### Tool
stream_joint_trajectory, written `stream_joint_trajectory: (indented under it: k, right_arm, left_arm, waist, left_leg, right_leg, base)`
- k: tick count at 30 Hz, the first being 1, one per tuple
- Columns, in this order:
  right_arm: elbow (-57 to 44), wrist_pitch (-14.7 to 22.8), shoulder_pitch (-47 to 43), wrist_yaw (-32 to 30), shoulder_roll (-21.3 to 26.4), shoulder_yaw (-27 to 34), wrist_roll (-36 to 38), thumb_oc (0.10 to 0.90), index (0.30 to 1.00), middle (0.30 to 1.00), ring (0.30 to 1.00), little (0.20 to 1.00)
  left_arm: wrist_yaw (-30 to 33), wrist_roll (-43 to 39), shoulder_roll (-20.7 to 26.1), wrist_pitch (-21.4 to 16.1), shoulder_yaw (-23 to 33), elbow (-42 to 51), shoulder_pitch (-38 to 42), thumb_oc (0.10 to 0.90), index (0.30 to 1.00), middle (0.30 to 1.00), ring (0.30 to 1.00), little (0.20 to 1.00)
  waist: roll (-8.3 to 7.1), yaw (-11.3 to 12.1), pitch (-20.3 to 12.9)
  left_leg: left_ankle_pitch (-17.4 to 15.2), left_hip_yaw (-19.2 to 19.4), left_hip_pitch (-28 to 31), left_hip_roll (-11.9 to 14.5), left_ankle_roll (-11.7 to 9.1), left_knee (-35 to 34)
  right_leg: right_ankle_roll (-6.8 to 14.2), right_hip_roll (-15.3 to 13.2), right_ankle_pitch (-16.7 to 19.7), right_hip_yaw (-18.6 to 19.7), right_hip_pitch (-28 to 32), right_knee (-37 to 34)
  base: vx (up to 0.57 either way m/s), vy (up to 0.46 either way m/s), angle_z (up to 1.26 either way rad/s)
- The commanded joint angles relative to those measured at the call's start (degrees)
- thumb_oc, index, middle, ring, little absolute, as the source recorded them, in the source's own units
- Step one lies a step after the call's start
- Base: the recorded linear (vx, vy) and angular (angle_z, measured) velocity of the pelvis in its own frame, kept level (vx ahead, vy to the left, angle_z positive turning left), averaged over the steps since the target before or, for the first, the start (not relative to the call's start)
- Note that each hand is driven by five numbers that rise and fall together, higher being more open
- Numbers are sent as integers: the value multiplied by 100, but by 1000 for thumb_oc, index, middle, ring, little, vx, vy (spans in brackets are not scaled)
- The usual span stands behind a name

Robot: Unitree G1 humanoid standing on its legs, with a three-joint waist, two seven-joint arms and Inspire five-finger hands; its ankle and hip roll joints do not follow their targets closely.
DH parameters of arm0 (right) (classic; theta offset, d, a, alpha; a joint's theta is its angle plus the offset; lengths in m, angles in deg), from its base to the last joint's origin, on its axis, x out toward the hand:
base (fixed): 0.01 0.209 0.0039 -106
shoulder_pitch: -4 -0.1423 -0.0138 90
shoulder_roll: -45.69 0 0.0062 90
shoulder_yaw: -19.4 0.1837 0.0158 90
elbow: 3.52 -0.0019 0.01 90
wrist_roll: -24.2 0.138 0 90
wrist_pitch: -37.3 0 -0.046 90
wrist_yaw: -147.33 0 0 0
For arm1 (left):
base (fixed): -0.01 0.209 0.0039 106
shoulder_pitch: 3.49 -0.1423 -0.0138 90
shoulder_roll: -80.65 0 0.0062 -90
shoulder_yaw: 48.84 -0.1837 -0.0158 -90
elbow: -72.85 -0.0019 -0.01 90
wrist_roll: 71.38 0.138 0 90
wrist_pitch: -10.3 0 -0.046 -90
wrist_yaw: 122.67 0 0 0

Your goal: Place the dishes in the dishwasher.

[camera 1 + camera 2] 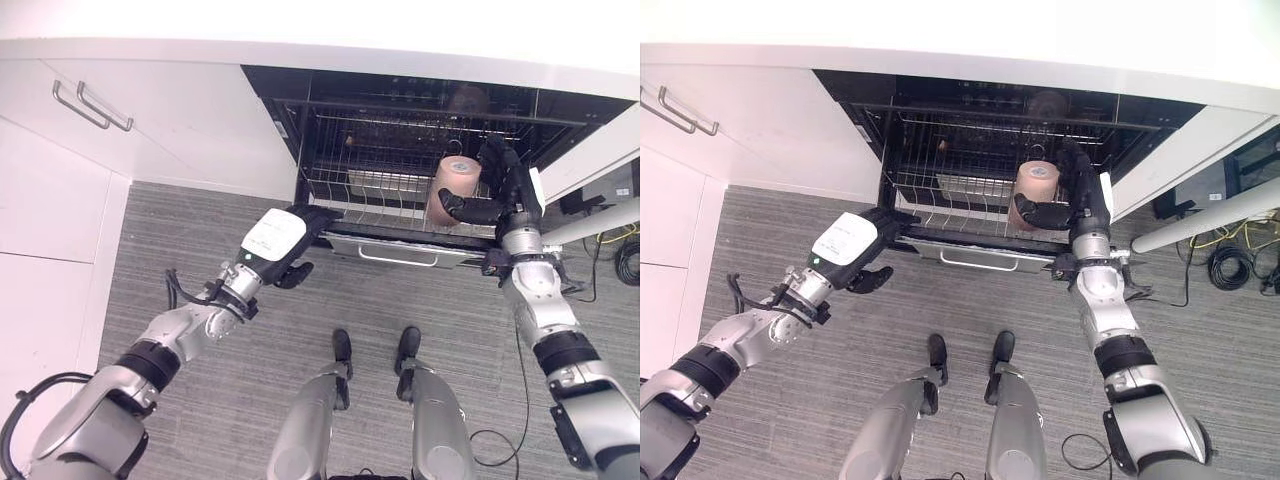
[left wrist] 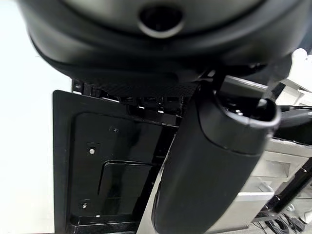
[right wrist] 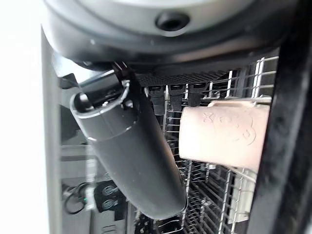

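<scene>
A pink cup [image 1: 456, 188] stands in the wire rack [image 1: 370, 195] of the open dishwasher [image 1: 420, 130], at the rack's right side. My right hand [image 1: 508, 190] is open around it, with the thumb [image 3: 131, 156] lying across its front and the fingers behind it. In the right wrist view the cup [image 3: 222, 134] shows just past the thumb, over the rack's wires. My left hand [image 1: 290, 240] is open at the rack's left front corner, fingers stretched toward the rack's edge and holding nothing. Its thumb [image 2: 214, 165] hangs before the dishwasher's dark inner wall.
The rack is pulled partly out over a panel with a metal handle [image 1: 398, 260]. White cabinets with bar handles [image 1: 92, 105] stand to the left, and a white counter runs above. Cables [image 1: 625, 255] lie on the grey floor at the right.
</scene>
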Motion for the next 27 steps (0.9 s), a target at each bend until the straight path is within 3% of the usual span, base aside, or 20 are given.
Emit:
stream_joint_trajectory:
  k: [1,14,22,27]
  right_arm:
    - [-953,757,-268,-227,185,417,-482,800,900,900,900,900]
    - [-1876,1391,339,-496,-83,433,-828,800,900,900,900,900]
    - [-3158,2672,1507,-513,-306,531,-1716,800,900,900,900,900]
    - [-3603,2689,1717,37,-312,544,-1149,800,900,900,900,900]
  left_arm:
    - [325,177,-251,-107,311,594,-65,800,900,900,900,900]
    - [475,335,-471,-27,545,762,-715,800,900,900,900,900]
    - [646,472,-759,192,939,844,-1557,800,900,900,900,900]
    - [904,666,-1032,81,1079,522,-2064,800,900,900,900,900]
  waist:
    - [220,-160,-123]
    - [241,-237,-317]
    - [69,-351,-737]
    - [-53,-303,-1070]
  left_leg:
    - [-685,350,-129,604,-452,519]
    - [-729,392,212,660,-477,519]
    - [-742,487,589,843,-490,519]
    - [-812,559,888,930,-544,519]
  right_leg:
    - [799,-319,-427,449,237,60]
    - [729,-289,-598,441,612,60]
    - [644,-175,-786,425,1008,60]
    - [600,-140,-957,390,1342,60]
  base:
    - [10,37,2]
    - [11,12,-1]
    - [20,-43,0]
    - [37,-92,-11]
